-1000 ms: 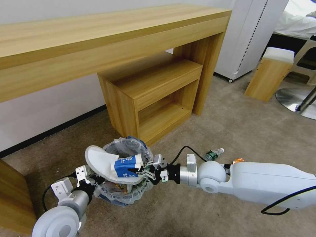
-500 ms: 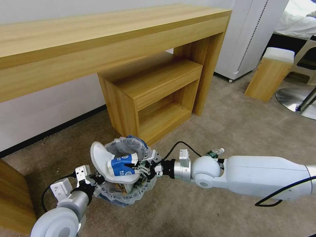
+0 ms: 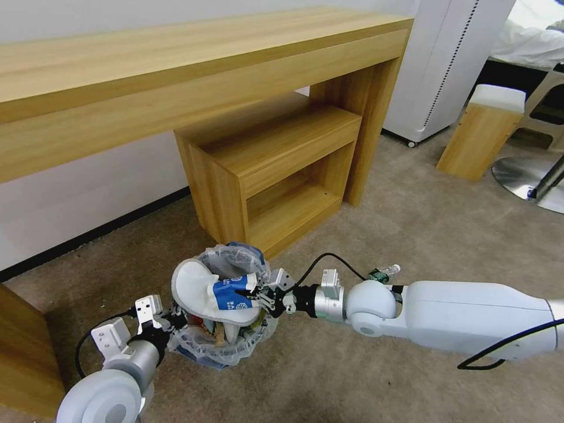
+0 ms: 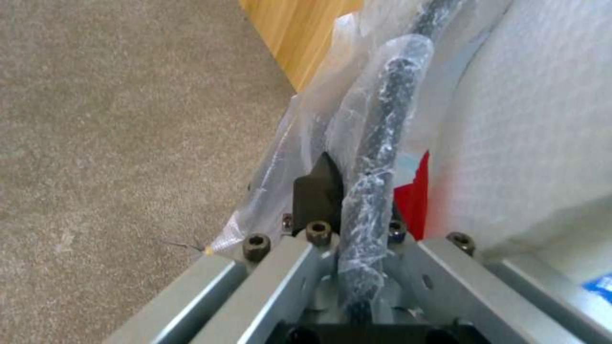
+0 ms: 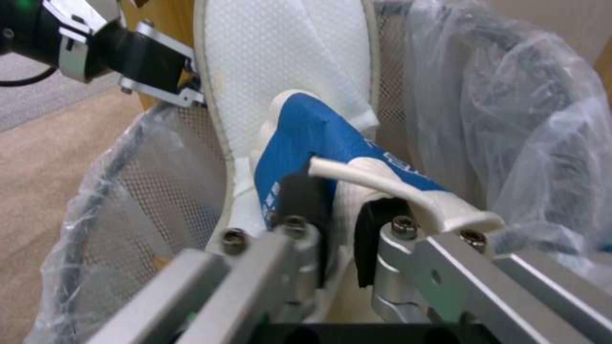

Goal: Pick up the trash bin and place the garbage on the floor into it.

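Head view: the right gripper (image 3: 262, 295) pinches a crushed blue-and-white paper cup against a white slipper (image 3: 202, 291) over the mouth of the trash bin (image 3: 226, 346), sole leaning left. At the bin's near-left rim, the left gripper (image 3: 171, 320) is clamped on the bag-wrapped edge. Far right of the bin, a small bottle (image 3: 382, 273) lies on the floor (image 3: 423, 229).

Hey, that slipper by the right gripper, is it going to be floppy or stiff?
Probably floppy: the slipper looks thin. Likely light too. It lies across the bin rim, so it may need pushing down.
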`<state>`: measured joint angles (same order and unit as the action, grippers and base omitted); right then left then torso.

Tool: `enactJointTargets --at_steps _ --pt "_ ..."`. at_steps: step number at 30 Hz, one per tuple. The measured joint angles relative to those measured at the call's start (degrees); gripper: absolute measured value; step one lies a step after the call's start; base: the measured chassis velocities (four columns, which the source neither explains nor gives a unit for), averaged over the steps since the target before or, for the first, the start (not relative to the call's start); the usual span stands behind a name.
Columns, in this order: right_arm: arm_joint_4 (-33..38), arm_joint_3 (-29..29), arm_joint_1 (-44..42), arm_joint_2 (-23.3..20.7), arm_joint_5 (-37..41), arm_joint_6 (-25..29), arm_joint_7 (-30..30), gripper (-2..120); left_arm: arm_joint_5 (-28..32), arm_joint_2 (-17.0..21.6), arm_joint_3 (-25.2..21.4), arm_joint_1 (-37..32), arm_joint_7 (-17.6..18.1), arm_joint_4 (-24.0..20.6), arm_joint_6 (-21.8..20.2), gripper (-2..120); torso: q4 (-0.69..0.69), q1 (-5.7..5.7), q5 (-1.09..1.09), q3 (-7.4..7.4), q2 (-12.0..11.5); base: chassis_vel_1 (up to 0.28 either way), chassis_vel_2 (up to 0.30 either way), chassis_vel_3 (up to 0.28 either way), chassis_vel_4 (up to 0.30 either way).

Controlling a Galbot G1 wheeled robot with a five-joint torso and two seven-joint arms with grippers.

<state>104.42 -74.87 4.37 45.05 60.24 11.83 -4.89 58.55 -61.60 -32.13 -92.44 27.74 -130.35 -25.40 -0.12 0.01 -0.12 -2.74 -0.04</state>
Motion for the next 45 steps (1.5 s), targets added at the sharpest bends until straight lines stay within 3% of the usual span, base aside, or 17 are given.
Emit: enactJointTargets --at_steps 12,15,20,23,45 --pt "1.7 0.2 1.4 0.7 1.7 0.3 -1.1 52 0.0 0.0 0.0 0.0 -0.1 0.0 0.1 0 0.0 0.0 0.0 0.0 0.0 0.0 0.0 0.0 0.0" --pt "2.2 -0.9 2.7 0.7 1.8 0.3 -1.4 69 0.0 0.0 -0.4 -0.2 -0.1 0.0 0.3 0 0.0 0.0 0.0 0.0 0.0 0.0 0.0 0.0 0.0" --pt "2.8 -1.5 3.3 0.3 1.6 0.3 -1.4 82 0.0 0.1 -0.6 -0.4 -0.1 0.0 0.5 0 0.0 0.0 0.0 0.0 0.0 0.0 0.0 0.0 0.0" --pt "3.7 -2.6 4.5 -0.7 1.6 0.2 -1.2 97 0.0 0.1 -0.6 -0.5 -0.1 -0.1 0.5 0 0.0 0.0 0.0 0.0 0.0 0.0 0.0 0.0 0.0" --pt "5.4 -4.2 6.6 -5.0 0.3 0.8 -2.2 100 0.1 0.0 -0.9 0.4 -0.4 1.8 1.1 0 0.0 0.0 0.0 0.0 0.0 0.0 0.0 0.0 0.0"
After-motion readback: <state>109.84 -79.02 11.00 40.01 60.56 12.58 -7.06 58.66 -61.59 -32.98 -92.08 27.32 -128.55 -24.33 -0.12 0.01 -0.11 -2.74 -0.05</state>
